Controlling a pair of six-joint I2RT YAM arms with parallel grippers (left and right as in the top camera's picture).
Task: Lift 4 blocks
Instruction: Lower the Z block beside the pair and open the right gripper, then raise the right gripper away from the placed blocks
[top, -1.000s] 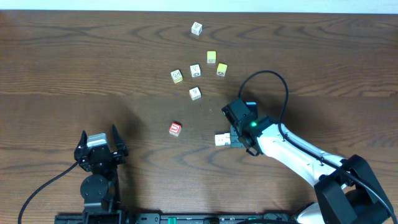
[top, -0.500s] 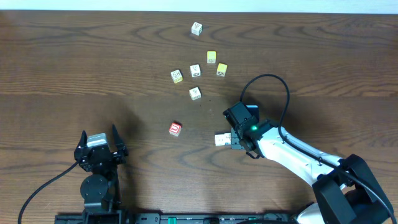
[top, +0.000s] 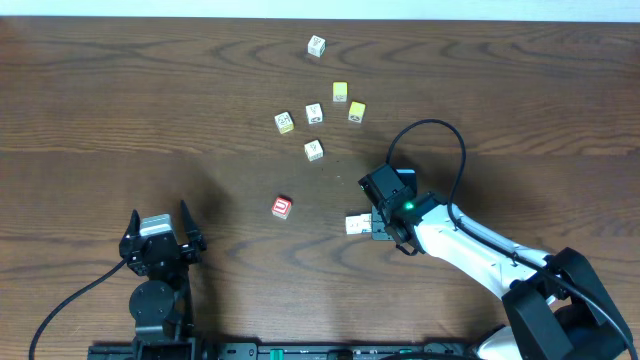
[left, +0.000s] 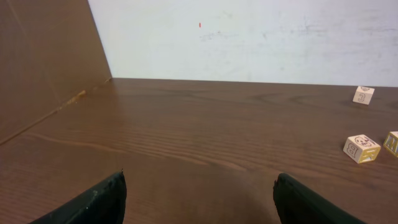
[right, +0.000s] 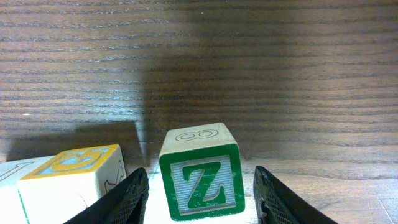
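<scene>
The green-faced wooden cube with a green Z (right: 199, 168) stands on the dark wood table (top: 120, 110) directly between the fingers of the right gripper (right: 200, 202). Its Z face is turned toward the wrist, and its side faces lie roughly parallel to the pads. The jaws are partly open with a narrow gap showing on each side of the cube, so nothing is gripped. A cube has no long axis to line up with, so the lift seems to depend only on closing squarely from here. A yellow-lettered wooden cube (right: 71, 177) sits just outside the finger on the view's left, close enough to be nudged. The left gripper (left: 199, 199) is spread wide and empty, well apart from the Z cube, so the right arm is clearly nearer.
</scene>
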